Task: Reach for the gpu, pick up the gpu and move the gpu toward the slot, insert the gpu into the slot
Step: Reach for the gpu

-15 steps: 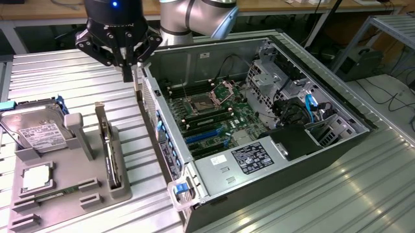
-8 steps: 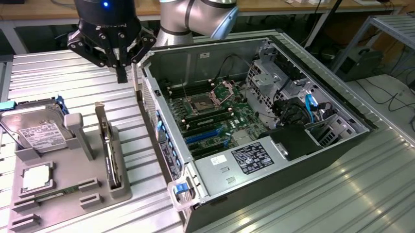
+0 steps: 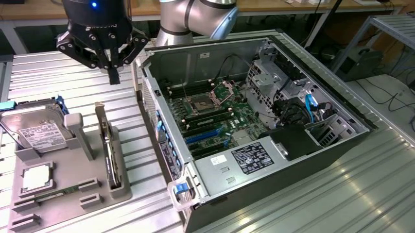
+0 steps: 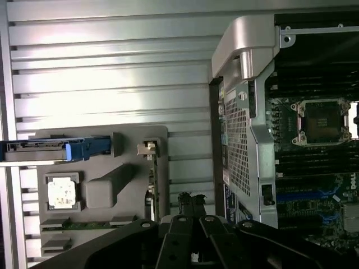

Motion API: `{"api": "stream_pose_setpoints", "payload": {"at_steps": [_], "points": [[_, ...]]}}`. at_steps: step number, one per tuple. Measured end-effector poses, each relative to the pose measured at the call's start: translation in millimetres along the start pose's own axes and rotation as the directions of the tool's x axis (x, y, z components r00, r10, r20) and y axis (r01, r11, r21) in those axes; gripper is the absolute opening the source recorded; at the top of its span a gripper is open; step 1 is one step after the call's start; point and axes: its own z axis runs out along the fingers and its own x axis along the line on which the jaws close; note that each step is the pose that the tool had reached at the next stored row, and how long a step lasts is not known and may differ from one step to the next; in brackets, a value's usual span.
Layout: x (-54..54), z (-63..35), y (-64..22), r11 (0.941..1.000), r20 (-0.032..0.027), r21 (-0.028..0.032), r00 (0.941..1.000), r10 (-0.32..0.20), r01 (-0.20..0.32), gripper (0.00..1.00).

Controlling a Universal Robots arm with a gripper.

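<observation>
The gpu point(image 3: 108, 145) is a thin dark card with a silvery bracket, standing on edge in the right-hand groove of a grey holder tray point(image 3: 65, 194). My gripper point(image 3: 114, 76) hangs above the table, behind the tray and left of the open computer case point(image 3: 214, 194), fingers shut on nothing. In the wrist view the gripper point(image 4: 189, 203) sits beside the card's thin edge point(image 4: 150, 185), apart from it. Blue slots point(image 3: 204, 139) lie on the motherboard inside the case, and the wrist view catches them too point(image 4: 303, 196).
A silver hard drive point(image 3: 36, 131) with a white label stands at the tray's back left. A square processor chip point(image 3: 36, 177) and a green memory stick point(image 3: 55, 195) lie in the tray. The case's tall side wall point(image 3: 152, 111) rises between the tray and the motherboard.
</observation>
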Motion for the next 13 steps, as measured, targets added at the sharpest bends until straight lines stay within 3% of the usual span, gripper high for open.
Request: {"api": "stream_pose_setpoints", "payload": {"at_steps": [13], "points": [[16.2, -0.4, -0.8, 0.9975, -0.0035, -0.0018, 0.9975, -0.071, 0.071, 0.11]]}}
